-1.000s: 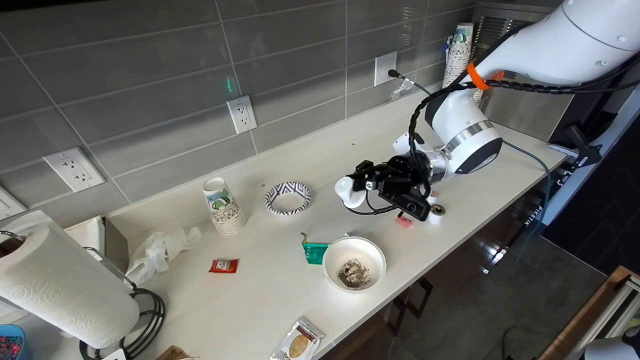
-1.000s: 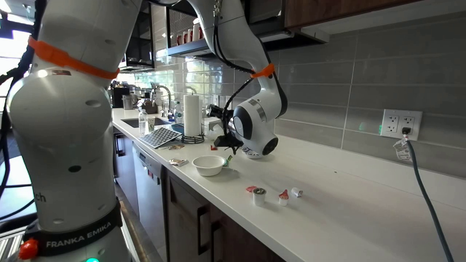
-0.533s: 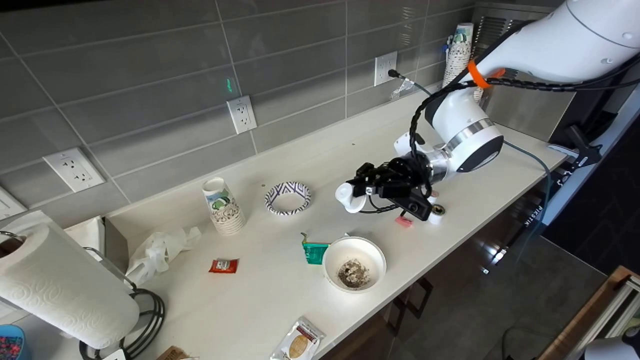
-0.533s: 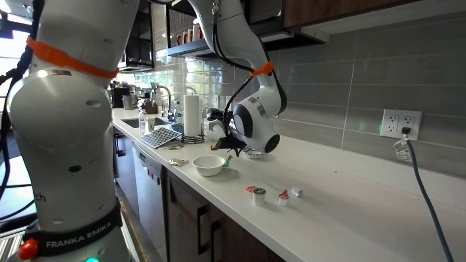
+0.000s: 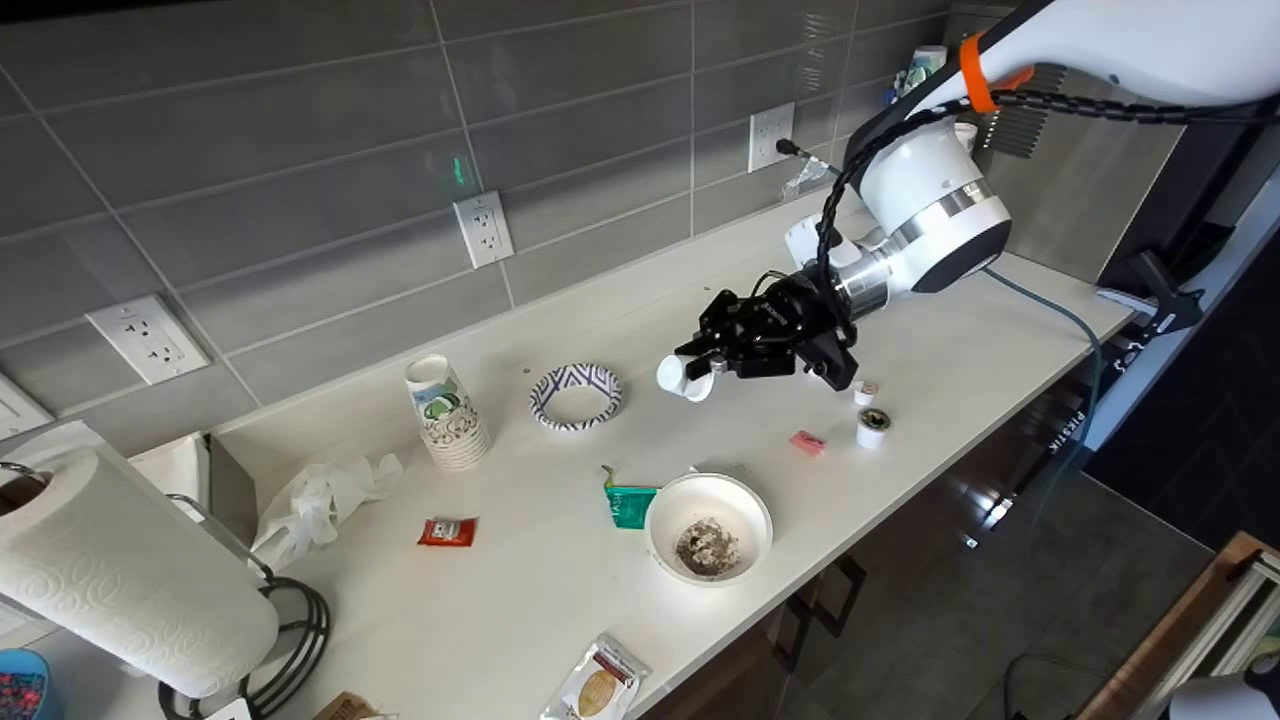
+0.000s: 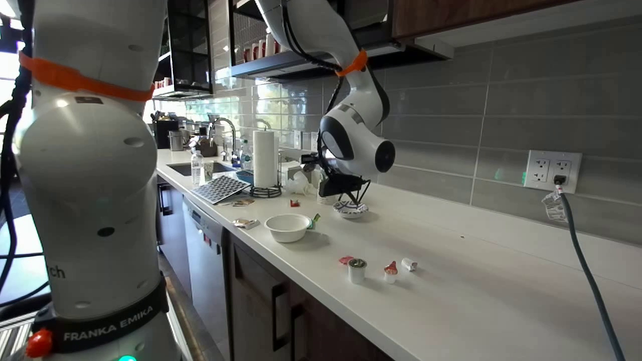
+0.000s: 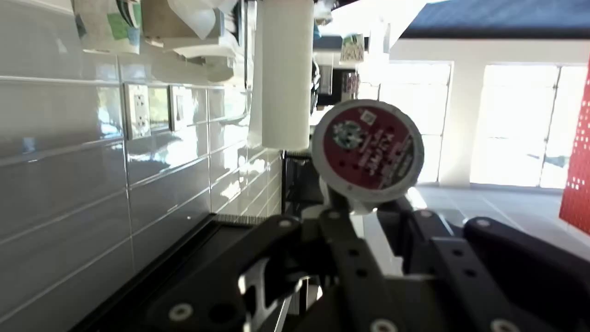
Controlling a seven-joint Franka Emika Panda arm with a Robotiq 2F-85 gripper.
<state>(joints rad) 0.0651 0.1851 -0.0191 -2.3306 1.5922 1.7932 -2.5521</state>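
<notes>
My gripper (image 7: 364, 207) is shut on a white coffee pod (image 7: 368, 193) with a red printed lid. In the wrist view the lid faces the camera, and the pod hides most of the fingertips. In an exterior view the pod (image 5: 672, 374) is tipped on its side in the gripper (image 5: 704, 366), above the counter. A paper bowl with a blue zigzag pattern (image 5: 577, 404) stands nearby towards the wall. A white bowl (image 5: 745, 500) with brown and pale crumbs stands near the counter's front edge. Both bowls also show in the other exterior picture.
An open pod with dark contents (image 6: 357, 272), a small cup with red foil (image 6: 390, 274) and a red foil scrap (image 6: 346, 260) are on the counter. A green packet (image 5: 630, 507), red packet (image 5: 447, 532), cup stack (image 5: 455, 430) and paper towel roll (image 5: 130, 570) stand or lie around.
The arm has moved and turned; my gripper has shifted a little with the pod still held. The things on the counter have not moved.
</notes>
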